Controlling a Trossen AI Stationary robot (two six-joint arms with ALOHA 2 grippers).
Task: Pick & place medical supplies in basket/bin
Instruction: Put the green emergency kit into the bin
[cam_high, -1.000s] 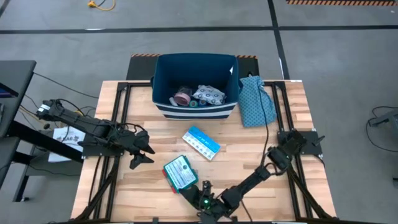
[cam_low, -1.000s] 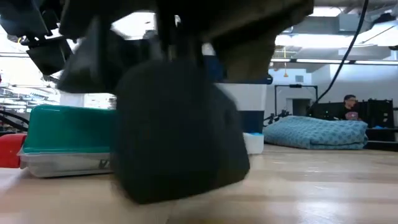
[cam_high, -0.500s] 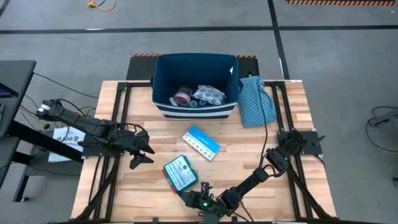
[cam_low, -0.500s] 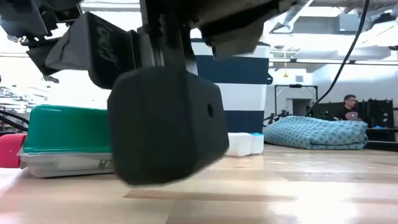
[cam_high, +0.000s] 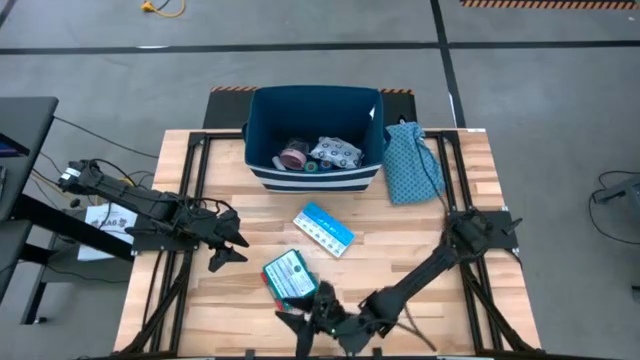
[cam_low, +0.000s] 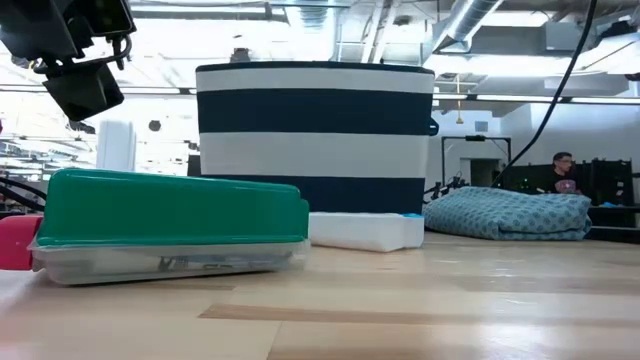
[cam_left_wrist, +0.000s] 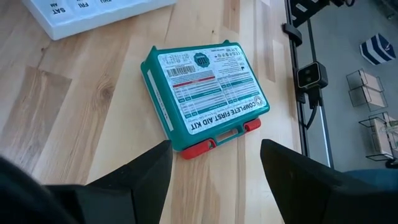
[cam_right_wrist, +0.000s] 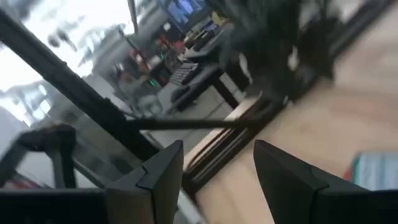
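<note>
In the high view the navy striped bin (cam_high: 315, 135) stands at the upper centre of the wooden table (cam_high: 460, 190). Inside it lie a pink round roll (cam_high: 294, 155), a white ring-patterned pouch (cam_high: 336, 151) and a tiny green tape roll (cam_high: 312, 166). A teal dotted cloth (cam_high: 410, 163) lies just right of the bin.

Below the bin, at the frame's centre, rests a light-blue and white pill organiser (cam_high: 323, 229). Lower still lies the teal first aid kit (cam_high: 289, 276) with red latches; the left wrist view shows its label reading "Complete First Aid Kit" (cam_left_wrist: 202, 93).

The right gripper (cam_high: 306, 312) sits at the bottom centre of the high view, just below the kit, its fingers apart and holding nothing. The left gripper (cam_high: 232, 243) waits at the left of the table, well apart from the kit, its fingers (cam_left_wrist: 140, 180) also spread and empty.

In the low view the kit (cam_low: 170, 225) fills the left, the bin (cam_low: 315, 135) stands behind it, and a person (cam_low: 562, 170) sits far right in the room.
</note>
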